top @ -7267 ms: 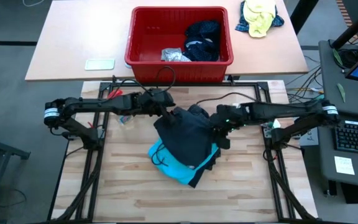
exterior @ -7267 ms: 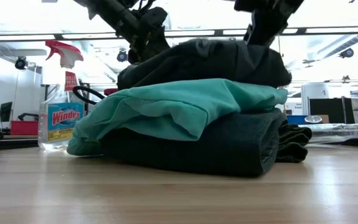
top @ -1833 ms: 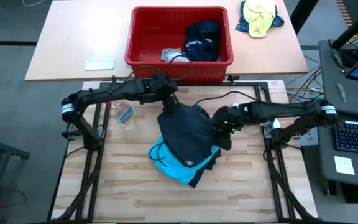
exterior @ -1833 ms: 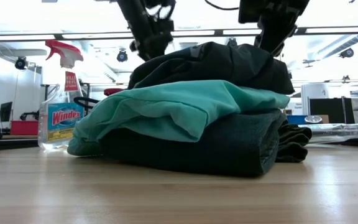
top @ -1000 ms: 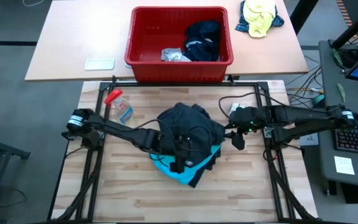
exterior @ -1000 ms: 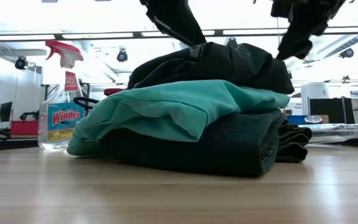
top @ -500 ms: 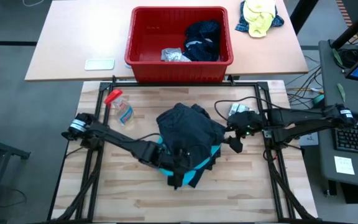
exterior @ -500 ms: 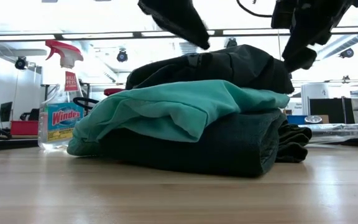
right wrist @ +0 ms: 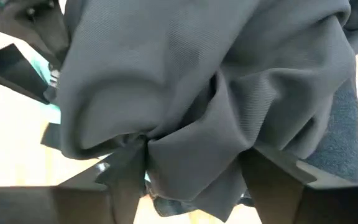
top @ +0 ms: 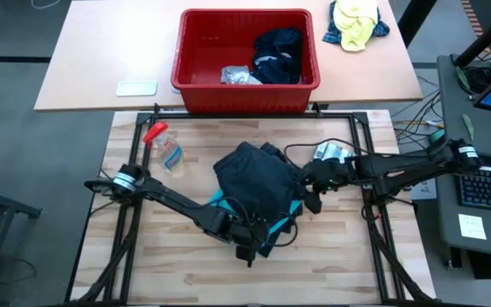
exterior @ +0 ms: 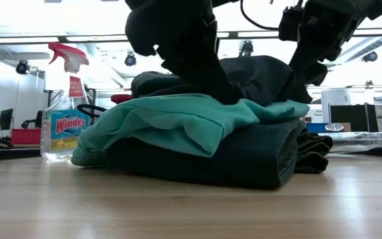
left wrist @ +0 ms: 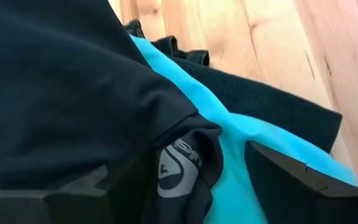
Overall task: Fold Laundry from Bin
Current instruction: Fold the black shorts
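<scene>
The laundry [top: 258,183] lay piled mid-worktop: a black garment [exterior: 257,76] over a turquoise one [exterior: 178,119] and a dark grey one [exterior: 244,159]. More sat in the red bin [top: 245,85] on the far table. The left gripper [top: 250,243] pressed at the pile's near edge, fingers spread around the black hem, gripping nothing. The right gripper [top: 314,192] straddled the black folds, likewise parted.

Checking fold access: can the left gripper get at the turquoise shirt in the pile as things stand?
Probably yes. The left gripper, open, sits at the pile's near edge, where the turquoise shirt shows bare beside the black garment's hem.
</scene>
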Action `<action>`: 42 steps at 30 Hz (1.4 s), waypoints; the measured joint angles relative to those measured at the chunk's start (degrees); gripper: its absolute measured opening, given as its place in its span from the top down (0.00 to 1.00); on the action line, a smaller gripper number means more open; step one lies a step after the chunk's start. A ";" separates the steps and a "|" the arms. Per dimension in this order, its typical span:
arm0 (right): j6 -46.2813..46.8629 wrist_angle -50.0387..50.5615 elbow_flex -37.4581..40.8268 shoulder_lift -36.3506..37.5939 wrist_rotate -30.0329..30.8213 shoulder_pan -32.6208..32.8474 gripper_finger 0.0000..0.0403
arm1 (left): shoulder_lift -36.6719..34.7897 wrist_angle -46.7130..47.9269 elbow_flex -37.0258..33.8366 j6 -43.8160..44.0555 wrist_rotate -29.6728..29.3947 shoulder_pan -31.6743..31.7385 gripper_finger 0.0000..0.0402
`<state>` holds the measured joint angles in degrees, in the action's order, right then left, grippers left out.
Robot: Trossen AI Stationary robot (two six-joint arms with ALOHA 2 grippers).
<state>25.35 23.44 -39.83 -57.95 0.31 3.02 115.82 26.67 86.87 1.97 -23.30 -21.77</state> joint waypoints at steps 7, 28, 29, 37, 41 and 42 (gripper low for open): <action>-2.47 0.02 0.00 -0.50 1.84 1.21 0.81 | -1.40 2.40 0.28 0.08 0.14 -0.20 0.64; -8.65 8.93 -0.20 6.83 5.74 1.58 0.97 | -3.44 10.50 1.61 3.86 10.79 -0.90 1.00; -9.63 9.51 -0.20 6.83 5.75 1.58 0.97 | -3.44 10.87 1.60 3.92 11.30 -0.91 1.00; -10.02 3.99 -0.22 6.44 1.91 1.60 0.97 | -3.44 10.75 1.61 5.51 2.69 -1.02 0.99; -8.39 3.89 -0.22 6.44 -0.33 1.60 0.92 | -3.72 10.76 1.61 5.67 1.96 -0.93 0.93; -7.95 3.95 -0.22 6.44 -0.47 1.60 0.90 | -4.07 10.99 1.60 5.66 2.29 -0.93 0.91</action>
<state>17.40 27.39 -40.05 -51.51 -0.15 4.62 111.75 37.66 88.47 7.62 -21.02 -22.70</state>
